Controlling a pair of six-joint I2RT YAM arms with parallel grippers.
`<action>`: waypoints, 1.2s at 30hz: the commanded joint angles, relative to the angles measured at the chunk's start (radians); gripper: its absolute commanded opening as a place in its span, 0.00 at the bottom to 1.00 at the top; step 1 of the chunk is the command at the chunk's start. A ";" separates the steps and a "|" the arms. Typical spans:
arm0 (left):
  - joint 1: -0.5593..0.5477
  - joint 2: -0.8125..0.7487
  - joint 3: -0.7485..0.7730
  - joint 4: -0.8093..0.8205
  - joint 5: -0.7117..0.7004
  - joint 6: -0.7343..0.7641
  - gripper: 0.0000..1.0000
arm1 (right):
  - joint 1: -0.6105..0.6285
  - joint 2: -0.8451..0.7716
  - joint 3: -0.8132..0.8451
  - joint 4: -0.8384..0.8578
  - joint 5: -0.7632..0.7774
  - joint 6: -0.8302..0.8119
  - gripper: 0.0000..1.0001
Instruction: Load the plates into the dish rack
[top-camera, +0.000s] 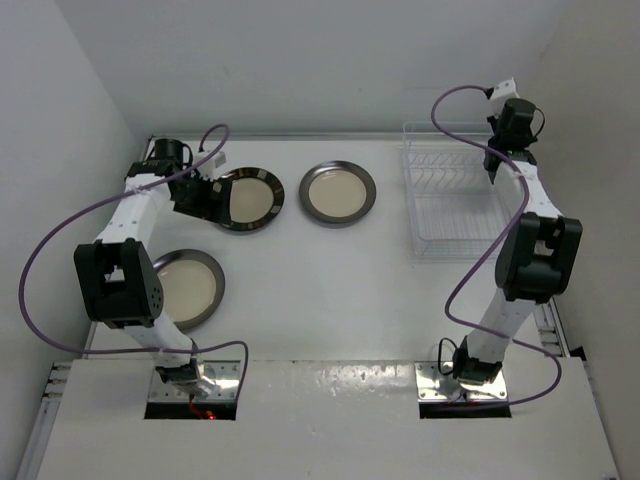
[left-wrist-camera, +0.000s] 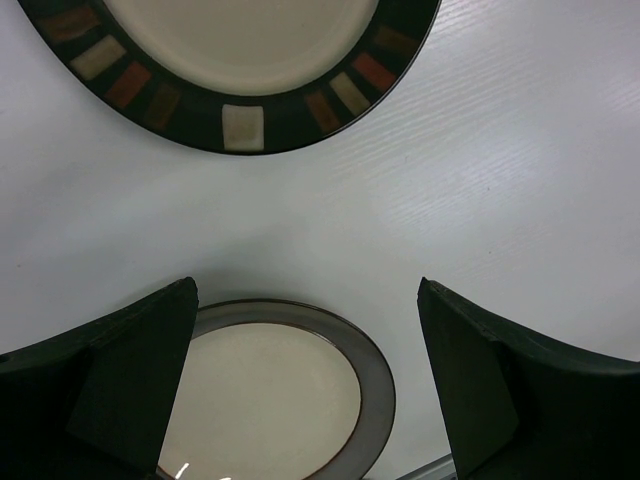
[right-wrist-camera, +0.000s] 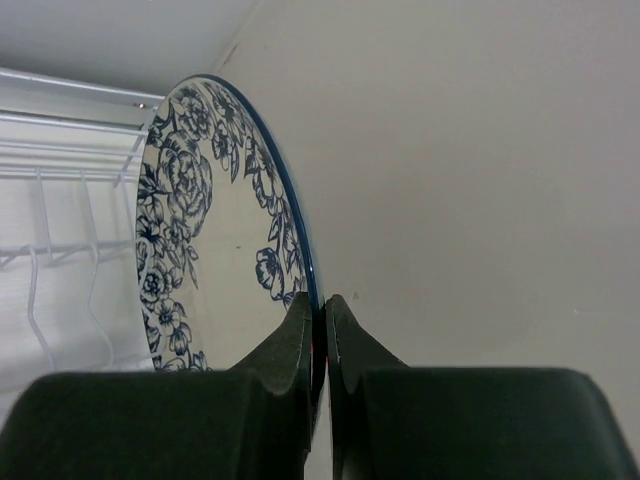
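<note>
Our right gripper (right-wrist-camera: 322, 305) is pinched tight on the thin blue rim of the white floral plate (right-wrist-camera: 195, 240), which it holds up on edge. The glossy face with the inky flower pattern is turned toward the thin white wires of the dish rack (top-camera: 440, 182). We can't tell whether the plate touches the rack. The rack is a boxy wire basket in the far right corner of the white table (top-camera: 330, 290).

Our left gripper (left-wrist-camera: 305, 300) is spread wide with nothing in it. Its chunky black fingers (left-wrist-camera: 135, 380) frame a silvery-rimmed plate and faintly grained tabletop.

- The dark brown plate (top-camera: 250, 198), with pale and reddish rectangular blocks around its rim and a smooth cream centre, lies flat near the far edge, left of middle, just beside that gripper.
- A silvery-rimmed plate (top-camera: 338, 192) with a cream centre lies flat at about the middle of the far edge.
- Its twin (top-camera: 190, 288) lies by the left edge, partly under the left arm.
</note>
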 joint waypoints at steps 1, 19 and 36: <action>0.001 0.002 0.035 -0.002 0.003 0.008 0.96 | 0.008 -0.057 0.033 0.210 0.022 -0.032 0.00; 0.001 -0.007 0.044 -0.011 -0.119 0.018 0.96 | 0.120 -0.021 -0.088 0.312 0.205 -0.135 0.02; 0.001 -0.007 0.054 -0.020 -0.116 0.018 0.96 | 0.141 0.017 0.033 0.158 0.371 -0.043 0.46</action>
